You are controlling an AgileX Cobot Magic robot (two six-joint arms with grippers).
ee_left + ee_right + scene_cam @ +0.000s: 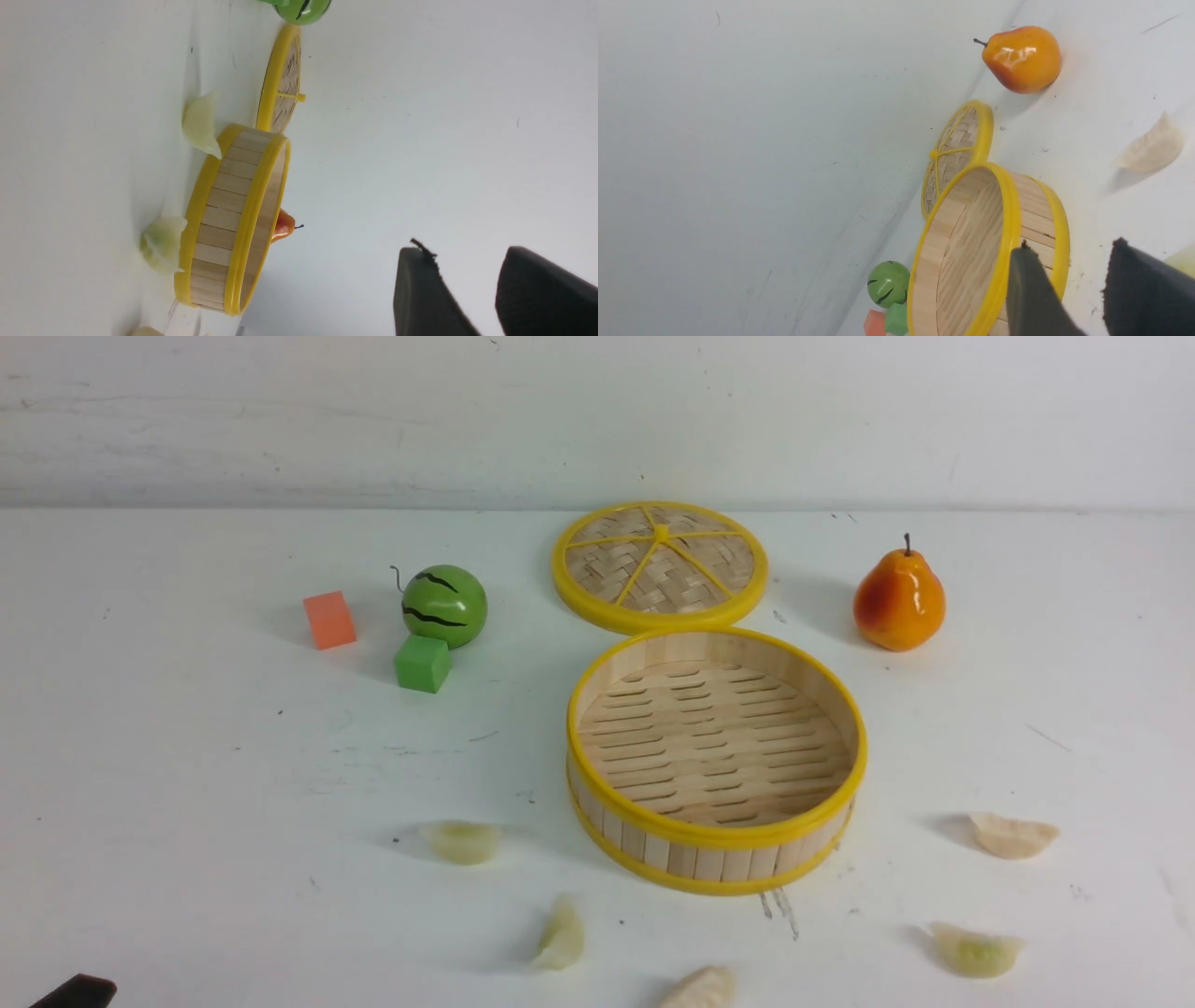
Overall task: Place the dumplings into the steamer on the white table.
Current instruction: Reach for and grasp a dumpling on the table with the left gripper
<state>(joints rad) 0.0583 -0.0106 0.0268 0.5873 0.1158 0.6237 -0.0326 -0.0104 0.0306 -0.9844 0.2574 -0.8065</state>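
1. The left pincer [467, 256] is released: its two dark fingers stand apart with nothing between them, clear of every object.
2. The right pincer [1071, 254] is released too, with bare space between its fingers and nothing gripped.
3. The bamboo steamer [709, 859] sits open on the white bench [168, 784], a little right of the middle, its slatted floor showing.
4. All five dumplings lie on the bench outside the steamer, in a loose arc around its near side.
   - The left dumpling [460, 841] is beside the steamer's left wall.
   - The near-left dumpling [561, 934] lies closer to the robot.
   - The nearest dumpling [700, 989] is cut by the front view's near edge.
   - The near-right dumpling [976, 950] has a greenish tint.
   - The right dumpling [1013, 835] lies apart from the steamer's right wall.
5. The woven lid [660, 565] lies flat just beyond the steamer. I cannot tell whether the two rims touch.
6. An orange pear [899, 600] stands upright to the far right of the lid.
7. At the far left sits a toy watermelon [444, 605], with a green cube [422, 663] just in front of it. An orange cube [330, 620] stands further left.
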